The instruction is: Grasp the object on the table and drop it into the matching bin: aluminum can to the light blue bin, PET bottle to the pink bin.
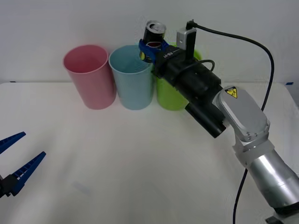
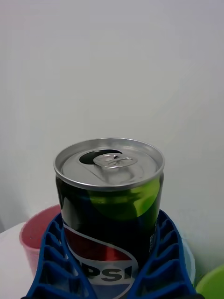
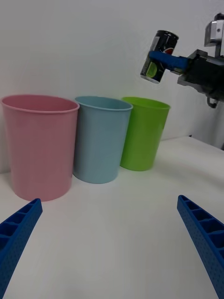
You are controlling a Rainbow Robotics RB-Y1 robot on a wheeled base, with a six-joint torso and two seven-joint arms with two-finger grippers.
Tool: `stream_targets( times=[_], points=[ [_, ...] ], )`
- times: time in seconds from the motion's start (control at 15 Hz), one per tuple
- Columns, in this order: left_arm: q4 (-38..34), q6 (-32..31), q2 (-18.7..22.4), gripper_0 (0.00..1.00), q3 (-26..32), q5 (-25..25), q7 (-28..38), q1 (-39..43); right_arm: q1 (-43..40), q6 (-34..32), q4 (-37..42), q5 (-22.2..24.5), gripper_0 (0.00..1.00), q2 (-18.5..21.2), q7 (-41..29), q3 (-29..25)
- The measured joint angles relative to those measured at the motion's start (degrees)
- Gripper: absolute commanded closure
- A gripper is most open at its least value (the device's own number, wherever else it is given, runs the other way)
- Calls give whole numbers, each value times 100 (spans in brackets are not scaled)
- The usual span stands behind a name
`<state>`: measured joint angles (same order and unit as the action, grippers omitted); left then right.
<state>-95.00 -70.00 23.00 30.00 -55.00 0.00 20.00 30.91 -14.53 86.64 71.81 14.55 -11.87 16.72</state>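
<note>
The right gripper (image 1: 152,49) is clamped on the aluminum can (image 1: 154,36), its blue fingers (image 2: 56,257) pressing both flanks of the dark body, and holds it in the air at about 12 o'clock in the front view, well clear of the table (image 1: 140,163). The can's long axis stands nearly upright, leaning a little, silver lid and pull tab uppermost. As I judge it, the can hangs over the seam between the light blue bin (image 1: 132,79) and the lime green bin (image 1: 170,95), so the light blue bin's mouth lies toward 9 o'clock from the can and somewhat below; the drop turns on closing that offset. The left gripper (image 1: 16,161) rests spread wide at 8 o'clock, low and far away. Counted: one can, three bins, namely the pink bin (image 1: 89,77), light blue and lime green, standing in a row, and two grippers.
</note>
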Motion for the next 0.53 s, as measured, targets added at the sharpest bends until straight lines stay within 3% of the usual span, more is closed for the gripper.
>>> stream_targets(
  times=[0.53],
  points=[
    [0,0,0,0,0,0,0,0,1267,479,-1710,242,100,-672,72,5]
  ],
)
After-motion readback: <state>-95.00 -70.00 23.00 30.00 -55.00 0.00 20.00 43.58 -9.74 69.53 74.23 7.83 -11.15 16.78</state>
